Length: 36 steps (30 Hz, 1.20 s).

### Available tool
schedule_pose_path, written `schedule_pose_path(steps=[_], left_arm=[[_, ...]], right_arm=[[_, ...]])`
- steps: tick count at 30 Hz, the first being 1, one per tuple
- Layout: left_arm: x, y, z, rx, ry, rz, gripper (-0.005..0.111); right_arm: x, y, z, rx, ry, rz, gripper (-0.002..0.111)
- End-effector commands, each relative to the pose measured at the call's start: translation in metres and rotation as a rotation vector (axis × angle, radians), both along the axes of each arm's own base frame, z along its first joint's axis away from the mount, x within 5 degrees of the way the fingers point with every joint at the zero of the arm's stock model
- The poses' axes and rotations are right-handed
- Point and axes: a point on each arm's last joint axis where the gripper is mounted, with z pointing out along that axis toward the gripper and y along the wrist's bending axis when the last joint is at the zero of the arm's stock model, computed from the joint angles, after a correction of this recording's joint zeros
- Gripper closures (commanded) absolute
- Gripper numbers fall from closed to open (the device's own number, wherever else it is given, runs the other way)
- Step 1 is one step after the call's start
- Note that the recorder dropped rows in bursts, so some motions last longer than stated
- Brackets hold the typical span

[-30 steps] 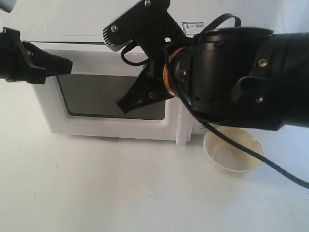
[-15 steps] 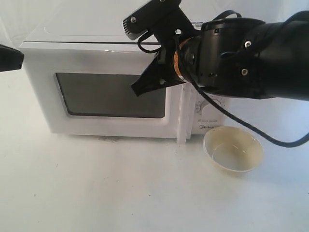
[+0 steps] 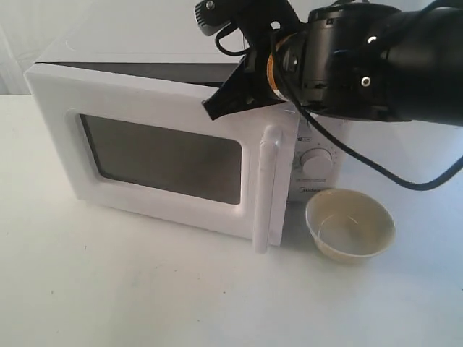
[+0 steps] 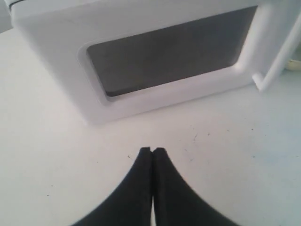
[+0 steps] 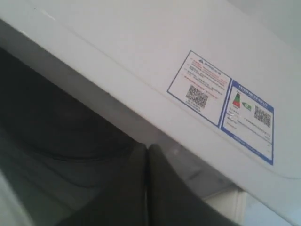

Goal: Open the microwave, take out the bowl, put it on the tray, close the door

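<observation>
The white microwave (image 3: 316, 160) stands at the back, stickers (image 5: 221, 103) on its top. Its door (image 3: 145, 94) is swung partly out, the handle (image 3: 266, 188) nearest the camera. My right gripper (image 3: 211, 112) is shut and empty, its tip at the dark gap behind the door's top edge; in the right wrist view the shut right gripper (image 5: 146, 148) points into the dark cavity. The cream bowl (image 3: 350, 225) sits on the table in front of the control panel. My left gripper (image 4: 152, 150) is shut, high over the table, facing the door (image 4: 164, 94). The tray is out of view.
The right arm's black body and cable (image 3: 376, 58) hang over the microwave's right side and above the bowl. White table (image 3: 145, 289) stretches in front of the door. The left arm does not show in the exterior view.
The door has swung from closed to partly open. The right gripper moved from the window to the door's top edge. The left gripper left the exterior view.
</observation>
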Motion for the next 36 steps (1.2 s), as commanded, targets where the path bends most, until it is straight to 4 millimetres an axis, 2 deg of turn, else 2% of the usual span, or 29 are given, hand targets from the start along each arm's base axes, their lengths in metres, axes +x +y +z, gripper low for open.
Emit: schedule_pose_path(steps=[1,4,6,9,12,16,21,26,30,36], left_arm=[[-0.010,0.002,0.001,-0.019,-0.003,0.026,0.107],[-0.011,0.002,-0.002,-0.016,0.011,0.021,0.107],[-0.009,0.002,-0.003,-0.021,-0.002,0.032,0.107],[-0.001,0.003,-0.003,-0.057,-0.063,0.074,0.107],[0.015,0.001,-0.008,-0.105,-0.082,0.102,0.107],[0.045,-0.011,-0.027,-0.116,0.033,0.009,0.107],[0.079,-0.027,-0.039,-0.217,0.028,-0.099,0.107],[0.109,-0.035,-0.039,-0.236,-0.015,-0.161,0.107],[0.129,-0.037,-0.037,-0.224,-0.017,-0.172,0.107],[0.149,-0.039,-0.035,-0.205,-0.030,-0.169,0.107]], right_arm=[[-0.006,-0.008,0.028,-0.087,-0.132,0.010,0.108],[-0.027,-0.017,0.069,0.027,-0.192,0.004,0.108],[-0.045,-0.020,0.086,0.095,-0.202,0.041,0.108],[-0.071,-0.017,0.102,0.132,-0.196,0.156,0.108],[-0.089,-0.009,0.109,0.139,-0.190,0.257,0.108],[-0.100,0.002,0.108,0.135,-0.176,0.302,0.108],[-0.114,0.014,0.101,0.078,-0.113,0.362,0.108],[-0.128,0.024,0.092,0.024,-0.035,0.407,0.108],[-0.130,0.023,0.084,-0.019,0.009,0.382,0.108],[-0.130,0.022,0.061,-0.075,0.071,0.366,0.108]])
